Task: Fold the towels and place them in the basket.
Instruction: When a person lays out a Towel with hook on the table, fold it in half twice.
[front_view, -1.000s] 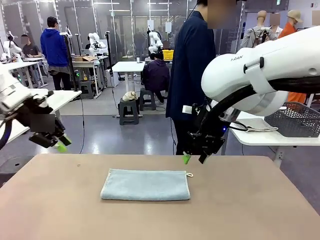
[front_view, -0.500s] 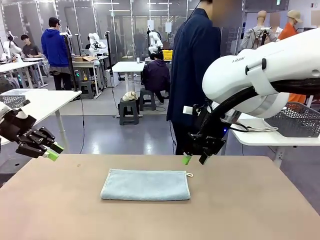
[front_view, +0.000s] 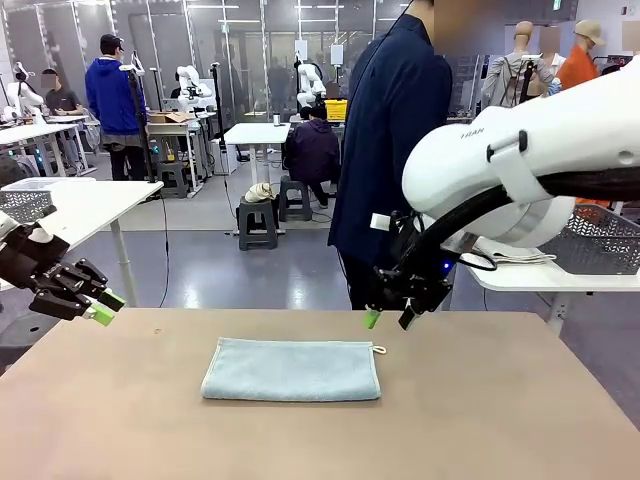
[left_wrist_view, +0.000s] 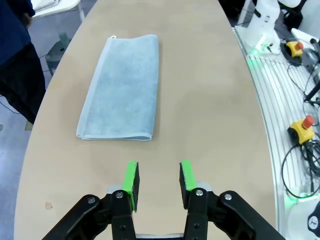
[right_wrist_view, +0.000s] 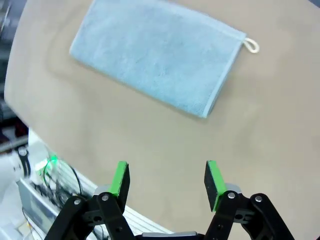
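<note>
Towel, folded into one oblong, lies flat in the middle of the table in the front view; its long axis runs left to right, and its one white loop points right from the far right corner. I count one towel on this table, pale grey-blue, with a lighter hem and soft, even pile. My left pincer is over the far left, apart from the cloth; my right pincer hangs beyond the towel's far right end. Two dark mesh baskets stand on side tables, one basket at far left and one basket at far right, the right one with some whitish cloth near it. One person in a dark coat stands just across the table. Looking along my left fingers, I see them spread with only air between; the towel's long axis leads away from me toward the right of the table, loop at the distant end, surface smooth, edges neat. Two yellow boxes with red buttons sit along the near side. From my right wrist, those two fingers stand apart too, holding nothing, and the single towel slants across, its loop toward the scene's right, its fuzzy face a light blue.
</note>
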